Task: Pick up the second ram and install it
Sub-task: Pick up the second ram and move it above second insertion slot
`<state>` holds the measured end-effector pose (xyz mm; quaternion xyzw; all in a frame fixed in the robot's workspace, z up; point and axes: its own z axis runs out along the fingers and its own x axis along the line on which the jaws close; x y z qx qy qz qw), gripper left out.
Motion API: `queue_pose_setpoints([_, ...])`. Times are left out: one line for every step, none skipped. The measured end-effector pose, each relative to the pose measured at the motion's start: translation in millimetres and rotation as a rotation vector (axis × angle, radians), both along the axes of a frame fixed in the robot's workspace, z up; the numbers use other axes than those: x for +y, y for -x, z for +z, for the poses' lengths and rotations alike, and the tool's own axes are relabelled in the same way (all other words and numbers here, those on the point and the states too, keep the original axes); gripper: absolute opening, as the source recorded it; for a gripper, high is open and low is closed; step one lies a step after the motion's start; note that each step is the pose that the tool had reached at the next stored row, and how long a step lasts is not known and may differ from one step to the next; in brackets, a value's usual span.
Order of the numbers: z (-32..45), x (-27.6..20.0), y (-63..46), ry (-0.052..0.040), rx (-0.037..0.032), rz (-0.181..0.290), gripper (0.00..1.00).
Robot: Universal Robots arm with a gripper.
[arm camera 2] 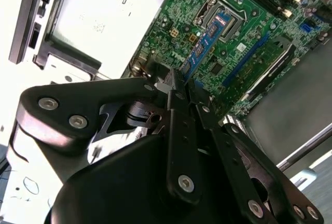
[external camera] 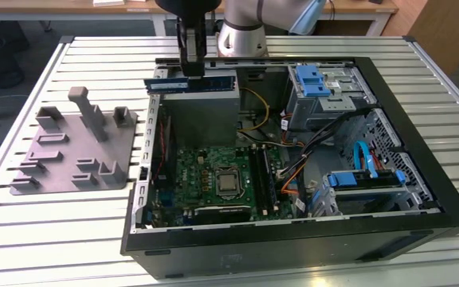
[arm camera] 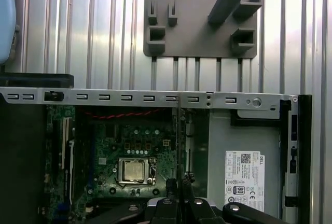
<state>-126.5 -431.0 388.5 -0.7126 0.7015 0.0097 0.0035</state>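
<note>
On the exterior view's left, the grey holder sits just beside the open computer case. Further right, my gripper is clamped on the top edge of the ram about mid-length, holding it level above the power-supply box. I judge the stick light, stiff, thin and fragile. It is best pinched along its long edge, clear of chips and contacts. Its pale label and the box's white sticker carry print I leave unread.

This looks like a workshop or lab: an open computer case on a ribbed metal tabletop, a robot arm behind it.
</note>
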Motion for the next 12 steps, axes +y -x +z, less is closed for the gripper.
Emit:
queue_pose_setpoints([0.0,0.0,-1.5,0.0000,0.0000,0.000,0.14])
queue_pose_setpoints([0.0,0.0,-3.1,0.0000,0.0000,0.000,0.14])
queue_pose_setpoints([-0.1,0.0,-4.6,0.0000,0.0000,0.000,0.14])
queue_pose_setpoints([-0.1,0.0,-6.1,0.0000,0.0000,0.000,0.14])
queue_pose_setpoints([-0.1,0.0,-7.5,0.0000,0.0000,0.000,0.14])
queue_pose_setpoints([-0.2,0.0,-8.9,0.0000,0.0000,0.000,0.14])
queue_pose_setpoints([-0.2,0.0,-10.3,0.0000,0.0000,0.000,0.14])
queue_pose_setpoints([-0.2,0.0,-11.6,0.0000,0.0000,0.000,0.14])
queue_pose_setpoints([-0.2,0.0,-12.9,0.0000,0.0000,0.000,0.14])
queue_pose_setpoints([-0.3,0.0,-14.2,0.0000,0.0000,0.000,0.14])
queue_pose_setpoints([-0.3,0.0,-15.7,0.0000,0.0000,0.000,0.14])
queue_pose_setpoints([-0.5,0.0,-19.1,0.0000,0.0001,0.000,0.14])
